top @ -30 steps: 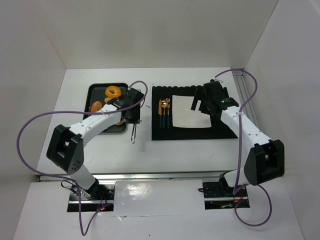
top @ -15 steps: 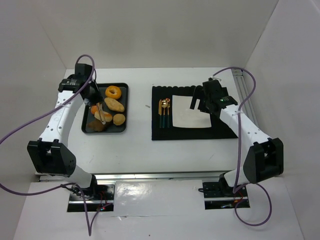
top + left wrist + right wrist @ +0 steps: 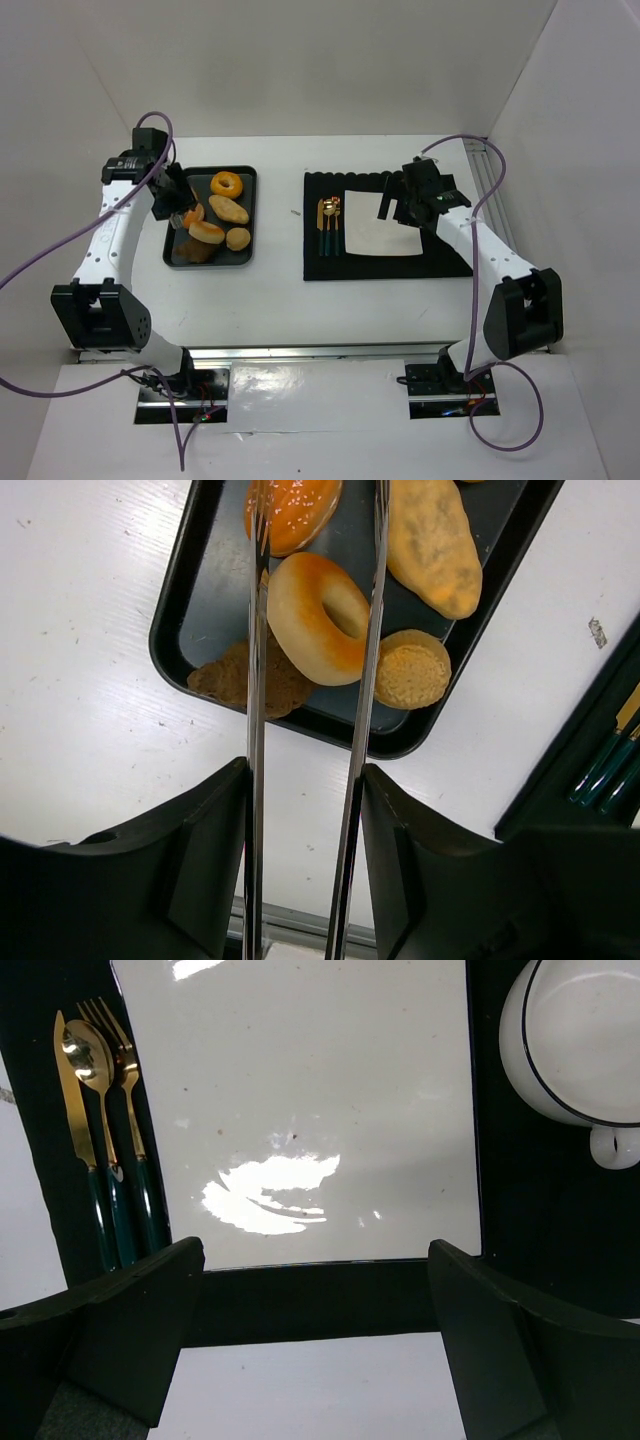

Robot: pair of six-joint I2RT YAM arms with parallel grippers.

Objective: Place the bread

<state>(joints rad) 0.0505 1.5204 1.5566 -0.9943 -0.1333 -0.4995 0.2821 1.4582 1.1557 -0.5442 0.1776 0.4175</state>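
The left claw [image 3: 305,790] is clamped on a pair of metal tongs [image 3: 361,710], its fingers pressing the two arms from outside, and the arms themselves stand apart. They reach out over the black tray [image 3: 215,590]. The ring-shaped bread [image 3: 300,610] shows between them, and the tips end near the sesame bun [image 3: 295,505]. Whether the tips touch anything cannot be told.

To pick cleanly, it looks best to settle on one piece and lower the tips to either side of it. Squeeze only enough to hold the soft crust, then lift straight up clear of the long loaf [image 3: 430,540] and round roll [image 3: 412,668].

The right claw [image 3: 315,1305] hangs spread wide over the white square plate [image 3: 300,1110], the likely landing spot, and may need to give way.
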